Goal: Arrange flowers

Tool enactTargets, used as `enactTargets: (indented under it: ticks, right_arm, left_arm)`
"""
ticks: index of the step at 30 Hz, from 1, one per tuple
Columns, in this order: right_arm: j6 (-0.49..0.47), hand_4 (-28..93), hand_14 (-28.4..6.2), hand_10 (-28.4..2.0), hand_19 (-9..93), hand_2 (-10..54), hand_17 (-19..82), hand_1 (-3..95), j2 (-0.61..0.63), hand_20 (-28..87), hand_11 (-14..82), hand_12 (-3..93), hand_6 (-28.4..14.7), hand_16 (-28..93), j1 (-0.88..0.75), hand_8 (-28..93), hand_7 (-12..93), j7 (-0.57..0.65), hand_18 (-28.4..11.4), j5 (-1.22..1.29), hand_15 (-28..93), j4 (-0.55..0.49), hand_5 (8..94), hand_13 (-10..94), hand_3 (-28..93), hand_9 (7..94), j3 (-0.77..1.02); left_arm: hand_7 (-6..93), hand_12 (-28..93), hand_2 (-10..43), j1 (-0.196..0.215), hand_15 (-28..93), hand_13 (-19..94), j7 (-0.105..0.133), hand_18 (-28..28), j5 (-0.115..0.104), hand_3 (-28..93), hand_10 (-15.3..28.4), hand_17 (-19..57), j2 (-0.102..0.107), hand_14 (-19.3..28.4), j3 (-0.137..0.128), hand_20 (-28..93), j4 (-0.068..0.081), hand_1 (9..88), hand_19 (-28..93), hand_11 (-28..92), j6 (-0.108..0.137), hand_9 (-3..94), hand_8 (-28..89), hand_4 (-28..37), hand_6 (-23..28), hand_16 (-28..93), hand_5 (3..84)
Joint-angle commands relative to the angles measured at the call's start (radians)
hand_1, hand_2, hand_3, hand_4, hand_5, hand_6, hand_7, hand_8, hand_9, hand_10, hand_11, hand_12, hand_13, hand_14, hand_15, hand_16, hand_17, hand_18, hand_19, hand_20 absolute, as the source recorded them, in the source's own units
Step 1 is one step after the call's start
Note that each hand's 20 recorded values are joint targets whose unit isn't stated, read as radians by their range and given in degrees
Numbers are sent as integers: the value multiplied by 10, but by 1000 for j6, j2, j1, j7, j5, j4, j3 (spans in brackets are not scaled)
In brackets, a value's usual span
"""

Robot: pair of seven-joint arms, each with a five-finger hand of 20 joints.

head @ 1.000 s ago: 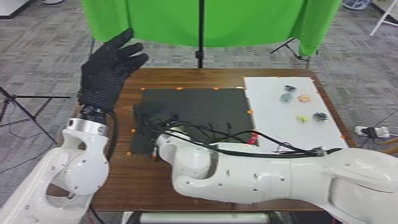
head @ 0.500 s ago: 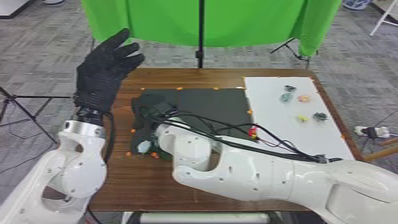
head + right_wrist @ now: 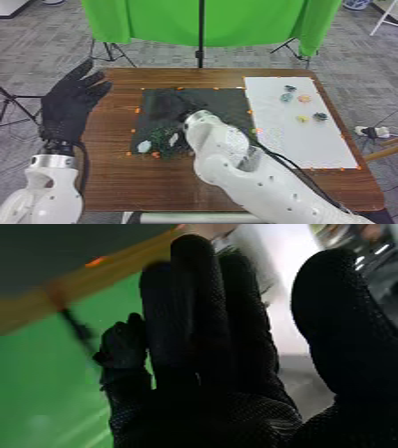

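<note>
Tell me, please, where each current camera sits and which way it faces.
Head view: on the robot's head, looking forward and down at the brown table, with a green cloth beyond; the left hand and right hand show, on white arms from the bottom edge.
Right wrist view: on the right arm's wrist, looking out along that hand's upright black-gloved fingers and thumb.
Shared: the right hand and, it appears, the green cloth.
</note>
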Motion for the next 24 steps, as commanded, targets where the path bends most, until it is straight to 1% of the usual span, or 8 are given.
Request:
enactTargets:
  ticks: [1,3,4,5,8,13,18,24]
  right_arm:
    - [67,-283,-138,-153,860,-95,224,364,319,501,267,145,1,102,-123,-125,150,53,-254,-5,679,-76,623,581,780,682,254]
    - [85,-283,-143,-163,850,-95,219,360,372,492,247,140,0,95,-171,-124,149,71,-255,1,658,-94,609,575,782,666,310]
    - [85,-283,-145,-166,846,-95,217,358,384,488,239,139,0,93,-197,-124,147,78,-256,4,650,-98,602,572,784,662,343]
    - [101,-283,-149,-168,843,-95,216,355,409,485,232,138,0,91,-214,-124,146,96,-256,8,643,-103,597,569,786,655,360]
    - [114,-283,-156,-184,831,-95,209,345,459,475,205,132,0,87,-260,-123,141,137,-257,0,623,-102,567,560,794,624,413]
    - [111,-283,-166,-193,821,-95,207,338,531,463,177,129,2,80,-324,-122,139,215,-262,-28,599,-85,541,545,799,588,464]
    - [92,-283,-171,-199,821,-95,204,337,573,457,166,130,4,80,-348,-123,141,254,-265,-40,596,-37,530,530,802,567,458]
    - [55,-283,-170,-198,824,-95,203,343,586,452,165,132,6,79,-266,-124,143,290,-267,-65,598,37,528,529,804,565,348]
  left_arm:
    - [132,121,54,43,529,264,-17,284,-19,789,200,-79,-19,278,6,176,23,246,526,243,14,363,-95,-232,88,-73,399]
    - [130,120,54,47,528,263,-18,284,-21,790,199,-80,-22,278,5,173,27,245,524,240,16,361,-95,-232,87,-73,398]
    - [129,120,54,58,527,262,-13,284,-24,791,199,-80,-23,278,1,172,24,244,524,239,20,361,-95,-231,87,-73,398]
    - [129,120,54,55,526,262,-18,284,-24,790,198,-81,-27,278,1,171,29,244,524,238,17,361,-95,-231,86,-73,398]
    - [129,119,53,64,525,261,-21,284,-24,791,198,-82,-34,278,-1,166,29,244,522,234,18,360,-95,-231,85,-72,398]
    - [129,120,53,65,525,260,-29,284,-25,790,198,-83,-40,277,-1,160,34,244,523,233,17,359,-94,-233,84,-71,398]
    - [128,121,54,73,524,259,-26,284,-26,790,198,-84,-47,277,-6,157,36,243,525,233,23,359,-95,-232,84,-71,397]
    - [129,122,54,70,524,259,-26,284,-28,789,198,-83,-50,277,-2,153,36,244,527,234,20,358,-95,-232,83,-70,396]
